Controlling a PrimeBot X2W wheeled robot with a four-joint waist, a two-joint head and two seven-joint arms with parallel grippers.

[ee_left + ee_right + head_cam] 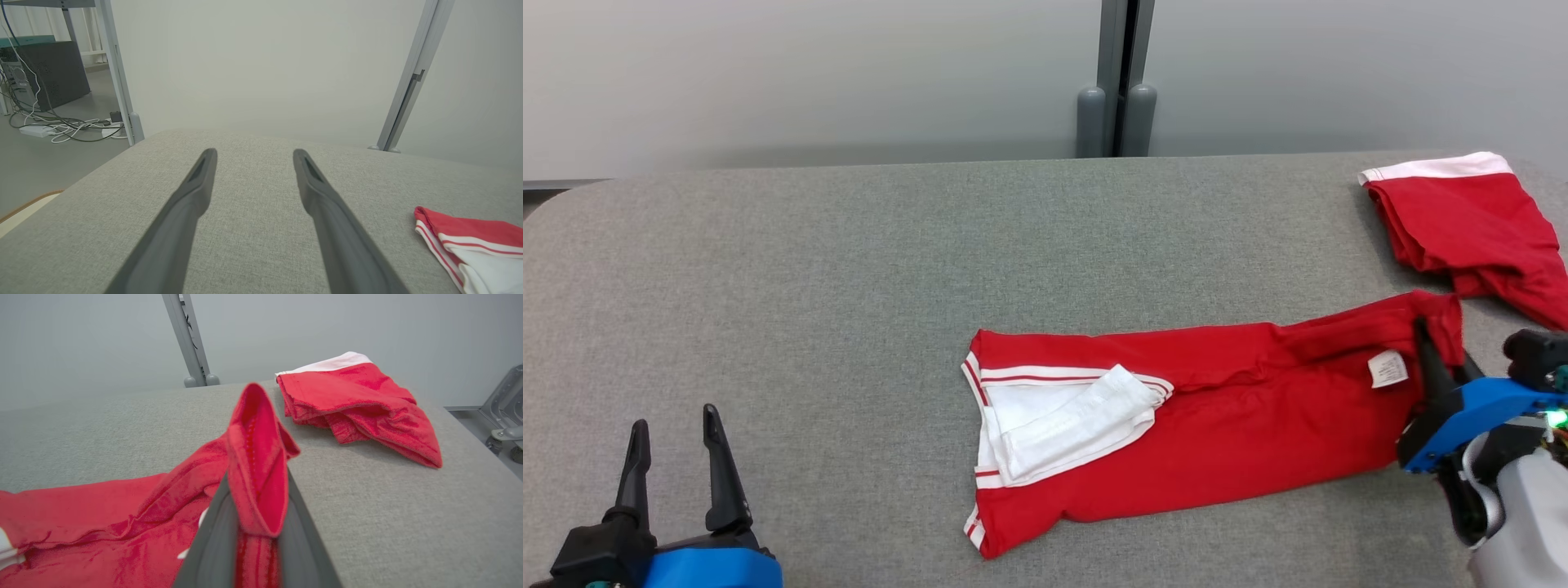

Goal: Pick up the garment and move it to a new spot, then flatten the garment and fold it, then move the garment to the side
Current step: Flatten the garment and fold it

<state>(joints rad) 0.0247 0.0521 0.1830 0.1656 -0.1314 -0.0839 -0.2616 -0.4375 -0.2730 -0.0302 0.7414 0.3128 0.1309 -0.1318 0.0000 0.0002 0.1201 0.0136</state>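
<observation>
The right gripper (256,475) has its two long dark fingers (212,543) pressed close together on a pinched-up fold of the red cotton garment with white striped trim (1217,425). In the right wrist view the fold stands up between the fingers as a narrow red loop that rises above their tips. The head view puts this grip at the garment's right-hand end, just beside a small white sewn-in label (1388,367). From there the garment stretches leftward, lying mostly flat across the middle of the grey fabric-covered table (809,269). Its far end is the striped edge, where a folded white inner panel (1062,416) lies on top of the red cloth. The cloth near the pinch is rumpled and lifted off the table, while the rest rests on it. The left gripper (676,418) is at the lower left of the head view, well apart from the garment, with its jaws spread wide and nothing between them. In the left wrist view its fingers (192,196) reach over bare table, and the garment's striped end shows at the lower right. A second red garment with a white band (1470,220) lies crumpled near the table's far right corner, apart from the held one. Behind the table stands a grey metal post (1119,82) against a pale wall. Off the table's left side, the left wrist view shows loose cables (61,126) on the floor beside a dark computer case (53,73).
</observation>
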